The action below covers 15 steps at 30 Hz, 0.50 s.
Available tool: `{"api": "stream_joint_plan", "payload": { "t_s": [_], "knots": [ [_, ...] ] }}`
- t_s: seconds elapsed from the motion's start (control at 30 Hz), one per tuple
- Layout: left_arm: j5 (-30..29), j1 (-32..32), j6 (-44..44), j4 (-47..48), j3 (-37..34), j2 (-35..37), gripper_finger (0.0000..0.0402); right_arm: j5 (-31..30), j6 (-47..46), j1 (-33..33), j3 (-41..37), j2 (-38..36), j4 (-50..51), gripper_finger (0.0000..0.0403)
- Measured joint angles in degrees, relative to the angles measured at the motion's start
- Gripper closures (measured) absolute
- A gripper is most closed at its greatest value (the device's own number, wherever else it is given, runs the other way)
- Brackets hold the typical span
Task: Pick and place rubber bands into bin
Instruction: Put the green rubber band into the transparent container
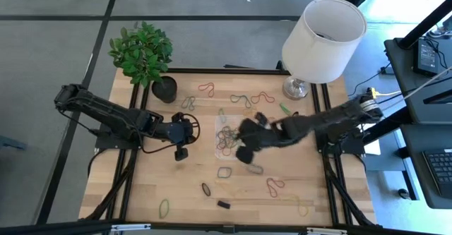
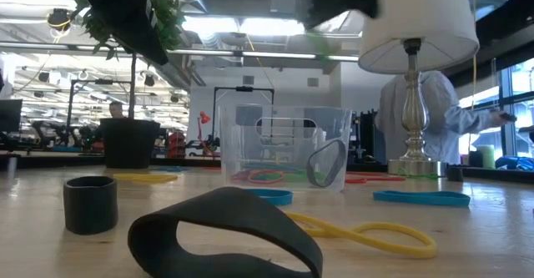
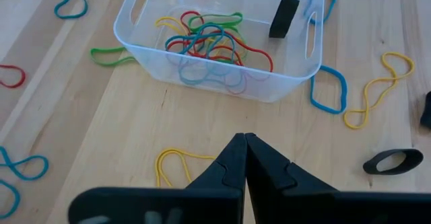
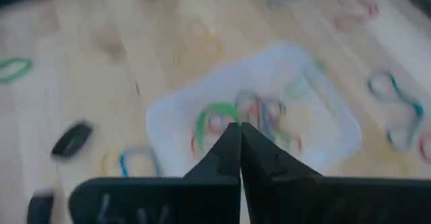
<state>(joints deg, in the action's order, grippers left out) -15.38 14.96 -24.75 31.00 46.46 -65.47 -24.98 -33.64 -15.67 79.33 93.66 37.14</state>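
Black band [image 2: 225,232] foremost; bin [image 2: 284,144] behind holds rubber bands [image 3: 209,42].

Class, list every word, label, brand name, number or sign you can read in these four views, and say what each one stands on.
None can be read.
Pale marks on the left gripper's body, left wrist view: too blurred.
Pale marks on the right gripper's body, right wrist view: too blurred.
The bin, rubber bands and lamp show no lettering.

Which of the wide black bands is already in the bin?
The wide black band propped on edge against the bin wall, beside the coloured tangle. The other black band lies flat on the table outside.
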Motion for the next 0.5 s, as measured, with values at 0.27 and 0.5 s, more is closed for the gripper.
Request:
{"api": "stream_joint_plan", "payload": {
  "t_s": [0.27,0.5],
  "knots": [
    [0.0,0.0,0.0,0.0,0.0,0.0,0.0398,10.0,6.8,5.3,6.2,13.6,-0.9,0.0403],
    [0.0,0.0,0.0,0.0,0.0,0.0,0.0398,11.8,-1.1,5.3,6.2,17.3,5.7,0.0391]
  ]
}}
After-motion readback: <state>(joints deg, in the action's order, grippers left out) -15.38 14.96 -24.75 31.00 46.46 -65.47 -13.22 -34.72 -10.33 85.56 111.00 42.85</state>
